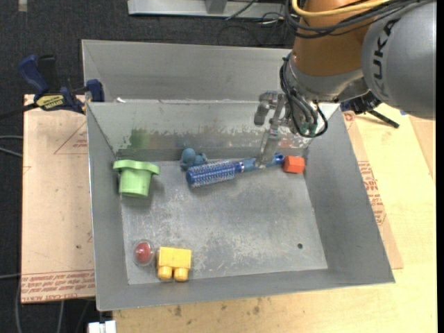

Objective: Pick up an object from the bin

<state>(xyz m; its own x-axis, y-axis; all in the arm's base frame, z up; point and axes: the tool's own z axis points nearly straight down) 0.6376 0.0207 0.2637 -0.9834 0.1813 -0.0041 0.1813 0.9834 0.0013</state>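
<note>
Hairbrush (211,173): blue, long axis left-right, bristles left, handle right.
Arm (333,40): bent down from upper right.
Fingers (266,159): at handle end; opening could not be told.

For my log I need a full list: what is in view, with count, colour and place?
bin: 1, grey, holds everything
cup-like thing: 1, green, left side
small thing: 1, blue, back, left of the brush head; kind unclear
hairbrush: 1, blue, back middle, handle pointing right
orange block: 1, orange, back right, near the handle end
ball: 1, red, front left
yellow block: 1, yellow, right of the ball
gripper: 1, grey, at the brush handle
arm: 1, grey with orange cover, entering from the right
</note>
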